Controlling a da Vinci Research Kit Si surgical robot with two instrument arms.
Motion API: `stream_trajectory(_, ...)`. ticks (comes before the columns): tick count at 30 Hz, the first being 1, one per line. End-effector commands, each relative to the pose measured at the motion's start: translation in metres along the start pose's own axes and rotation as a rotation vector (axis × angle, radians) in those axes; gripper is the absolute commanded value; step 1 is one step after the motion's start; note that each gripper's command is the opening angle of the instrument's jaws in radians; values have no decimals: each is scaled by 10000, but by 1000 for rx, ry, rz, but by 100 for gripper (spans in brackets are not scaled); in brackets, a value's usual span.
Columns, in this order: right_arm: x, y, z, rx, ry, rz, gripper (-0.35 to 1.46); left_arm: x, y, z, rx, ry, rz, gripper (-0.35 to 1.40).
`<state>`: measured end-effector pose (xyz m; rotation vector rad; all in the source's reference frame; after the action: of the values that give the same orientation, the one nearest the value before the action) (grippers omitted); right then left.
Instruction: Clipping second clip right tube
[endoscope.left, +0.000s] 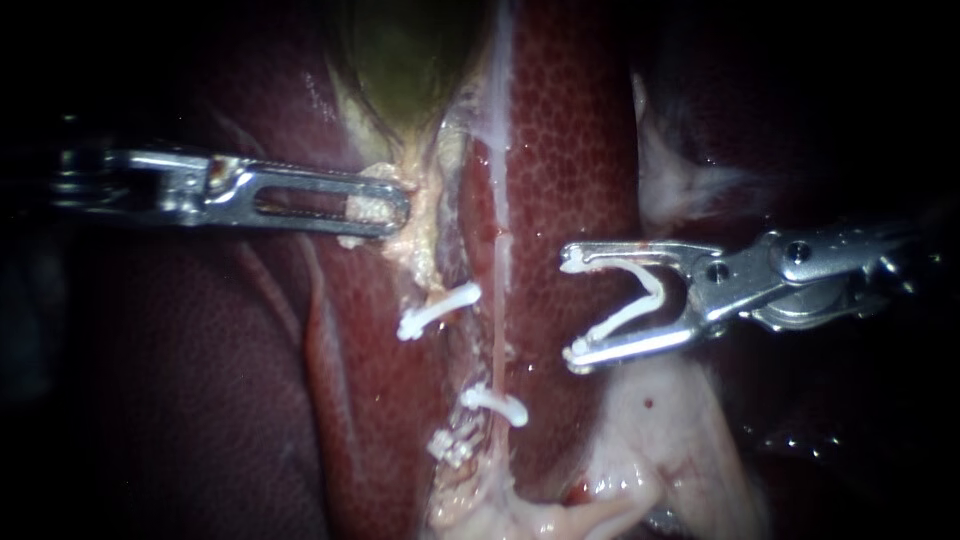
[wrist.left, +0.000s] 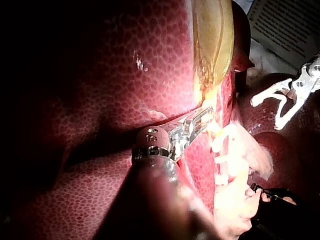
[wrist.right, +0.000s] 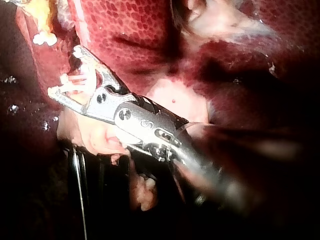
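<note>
White clip (endoscope.left: 625, 318): held wide open in right instrument (endoscope.left: 573, 307) jaws, just right of tube (endoscope.left: 497, 330), no contact
Left instrument (endoscope.left: 393, 206): jaws clamped on pale tissue (endoscope.left: 372, 208), left of tube

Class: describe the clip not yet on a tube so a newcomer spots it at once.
Start at the mottled red liver and look to its right edge for the right instrument. The white clip sits between its jaws. Unlike the closed clips on the tubes, it gapes in a V.
</note>
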<state>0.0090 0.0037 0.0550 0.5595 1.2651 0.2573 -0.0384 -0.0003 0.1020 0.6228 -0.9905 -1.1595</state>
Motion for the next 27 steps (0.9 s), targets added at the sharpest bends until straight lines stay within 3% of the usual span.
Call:
stream_trajectory(1, 0, 0, 0, 0, 0, 0, 60, -3, -1, -4, -3, 0, -3, -35)
stream_trajectory(15, -3, 1, 1, 2, 0, -2, 60, -43, -9, -60, -12, -65, 0, -35)
stream_trajectory(27, -14, 2, 7, 3, -1, -8, 60, -49, -13, -70, -15, -79, 4, -35)
